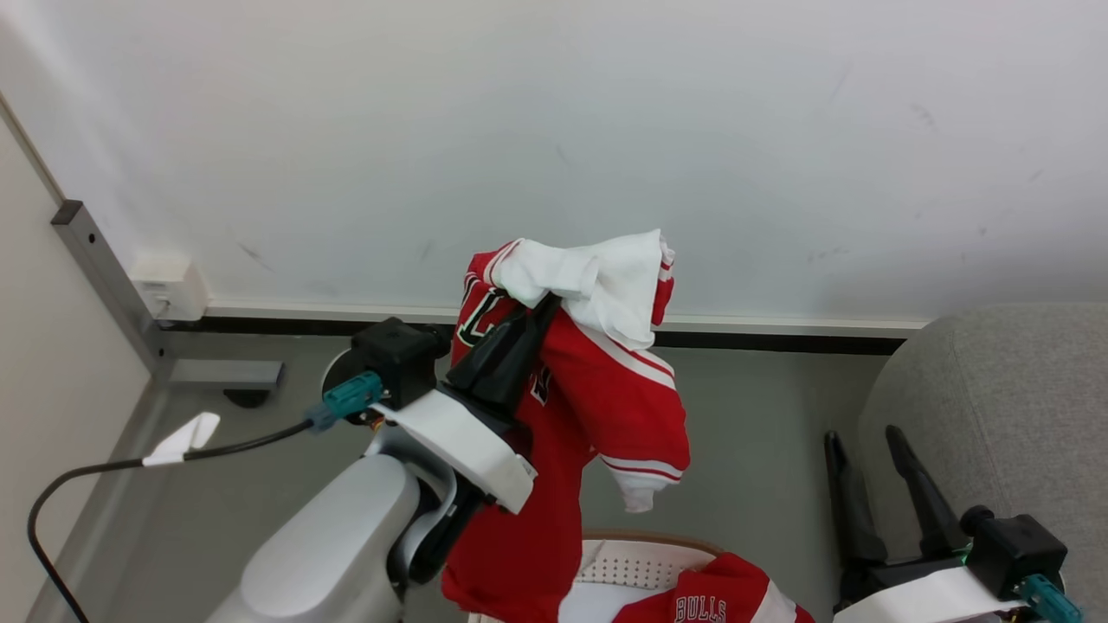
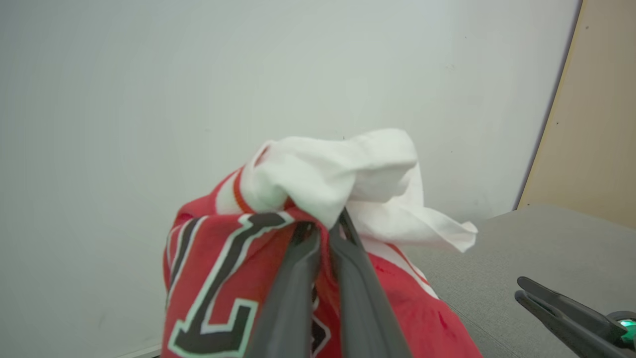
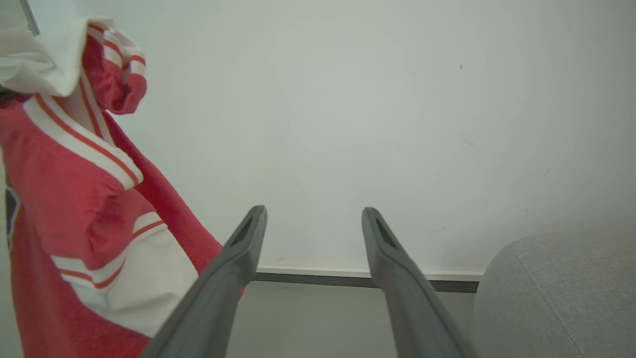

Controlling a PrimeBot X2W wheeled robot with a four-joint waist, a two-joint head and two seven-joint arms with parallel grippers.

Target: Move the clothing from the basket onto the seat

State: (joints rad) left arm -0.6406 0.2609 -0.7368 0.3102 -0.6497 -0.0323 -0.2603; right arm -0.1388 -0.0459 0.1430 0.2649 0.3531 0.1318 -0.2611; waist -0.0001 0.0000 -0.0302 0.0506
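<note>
Left hand (image 2: 325, 226) is clamped shut, fingers pinched hard together with a wad of white lining and red cloth squeezed between them, raised high in front of the pale wall (image 1: 779, 130). What it grips is the numbered garment (image 1: 606, 389), red with white stripe trim and black-and-white numerals, hanging from that pinch in a long drape. Its lower end drops toward the basket (image 1: 645, 541) at the bottom of the head view; whether the hem is clear of the rim I cannot tell, as the forearm blocks it. In that basket lies the BULLS garment (image 1: 714, 601), lettering up, untouched. Further out to the right, the right hand (image 1: 861, 435) waits low with its fingers spread wide, holding nothing, just beside the seat (image 1: 995, 407). That grey cushion carries no red on the part that shows. So the score, as I read it: one piece in the air, nothing delivered, at least one more waiting. The carry to the right across the floor (image 1: 762, 433), the drop on the seat, and the BULLS piece are all left to do.
</note>
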